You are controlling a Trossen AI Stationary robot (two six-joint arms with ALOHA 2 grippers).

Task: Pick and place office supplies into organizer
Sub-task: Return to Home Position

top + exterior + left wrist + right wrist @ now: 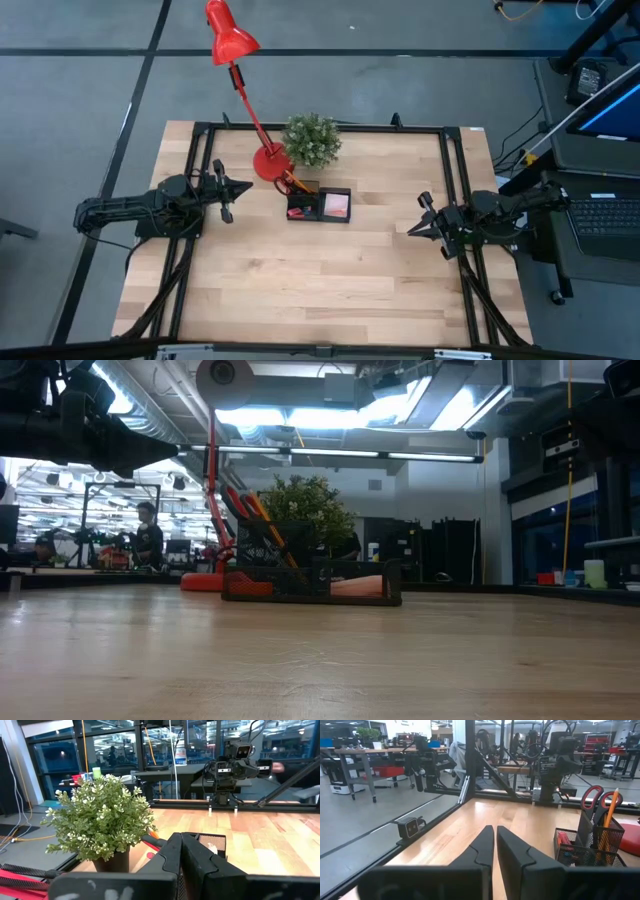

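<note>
The black mesh organizer [319, 205] stands near the table's far middle, in front of the plant. It holds the pink sticky pad [338, 205], red bits and leaning orange pencils; in the right wrist view the red-handled scissors [594, 800] and a pencil [609, 820] stand in its tall cup [600, 837]. In the low view the organizer [312, 582] shows pencils leaning out. My left gripper [247, 187] hovers shut at the table's left, pointing toward the organizer. My right gripper [410, 230] hovers shut at the right, pointing left.
A red desk lamp stands with its round base [270, 162] just behind the organizer, arm slanting to the far left. A green potted plant [311, 139] sits beside the base. Black frame rails [320, 127] border the table. Bare wood [320, 280] spreads toward the near edge.
</note>
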